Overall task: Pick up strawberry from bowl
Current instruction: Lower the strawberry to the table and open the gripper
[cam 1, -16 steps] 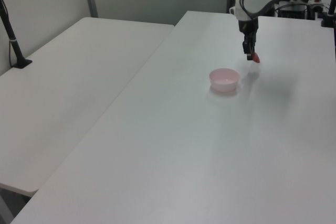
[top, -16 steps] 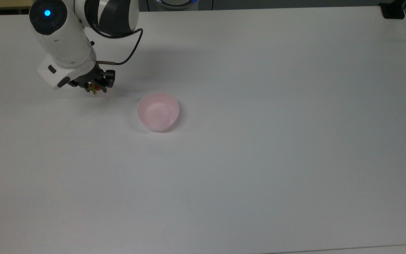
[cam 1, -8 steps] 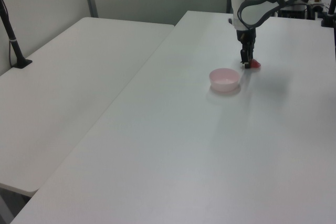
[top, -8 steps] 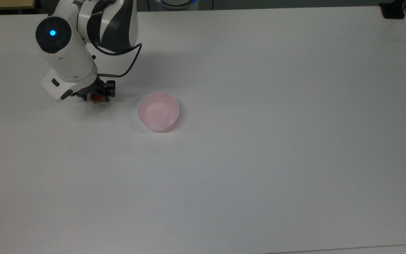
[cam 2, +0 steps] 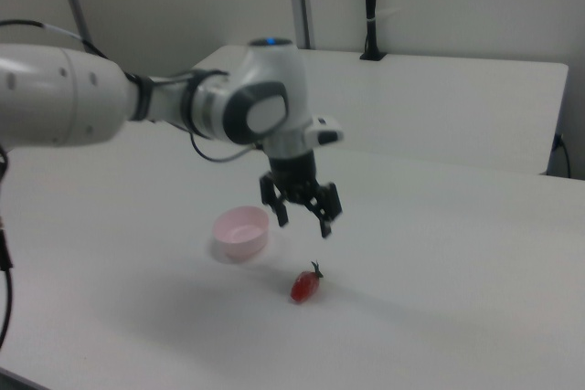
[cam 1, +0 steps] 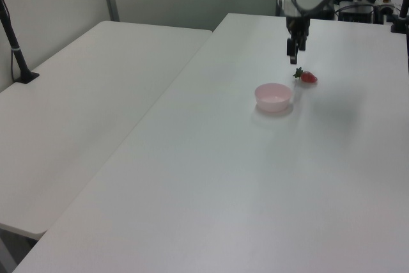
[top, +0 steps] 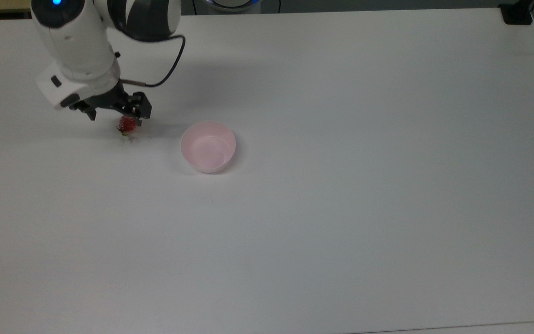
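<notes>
The strawberry [top: 128, 125] [cam 1: 307, 77] [cam 2: 305, 286] is red with a green stem end and lies on the white table, outside the bowl. The pale pink bowl [top: 208, 146] [cam 1: 273, 96] [cam 2: 240, 233] stands empty, to the strawberry's right in the top view. My gripper [top: 115, 110] [cam 1: 296, 51] [cam 2: 304, 216] hangs open above the strawberry with nothing between its fingers. In the right view there is a clear gap between the fingertips and the fruit below.
The white table [top: 341, 208] spreads wide to the top view's right and front. A second table [cam 1: 83, 107] adjoins it on the left view's left. A black post base [top: 516, 14] sits at the far right corner in the top view.
My gripper lowered with the strawberry, opened and let it go onto the table, then rose clear of it. The bowl has not moved.
</notes>
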`<state>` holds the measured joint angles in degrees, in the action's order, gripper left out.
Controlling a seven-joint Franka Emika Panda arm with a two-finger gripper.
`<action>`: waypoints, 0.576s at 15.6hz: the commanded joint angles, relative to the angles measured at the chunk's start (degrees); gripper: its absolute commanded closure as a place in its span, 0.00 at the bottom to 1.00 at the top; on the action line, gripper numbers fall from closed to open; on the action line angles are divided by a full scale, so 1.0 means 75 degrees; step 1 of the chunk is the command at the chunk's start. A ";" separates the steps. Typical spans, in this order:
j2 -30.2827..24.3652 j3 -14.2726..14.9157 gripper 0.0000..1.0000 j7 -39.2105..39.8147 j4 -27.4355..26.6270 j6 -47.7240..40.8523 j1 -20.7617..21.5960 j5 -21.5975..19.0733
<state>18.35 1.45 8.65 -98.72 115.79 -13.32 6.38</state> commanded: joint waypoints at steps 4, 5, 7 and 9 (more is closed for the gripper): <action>-0.2010 0.0029 0.00 -0.1431 -0.0232 -0.1702 0.0989 -0.0335; -0.2256 0.0029 0.00 -0.1806 -0.0232 -0.1925 0.1153 -0.0335; -0.2702 0.0122 0.00 -0.2370 -0.0232 -0.2428 0.1551 -0.0346; -0.2926 0.0239 0.00 -0.2979 -0.0255 -0.2793 0.1915 -0.0404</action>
<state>0.59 1.25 -7.26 -98.45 98.25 -3.23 4.58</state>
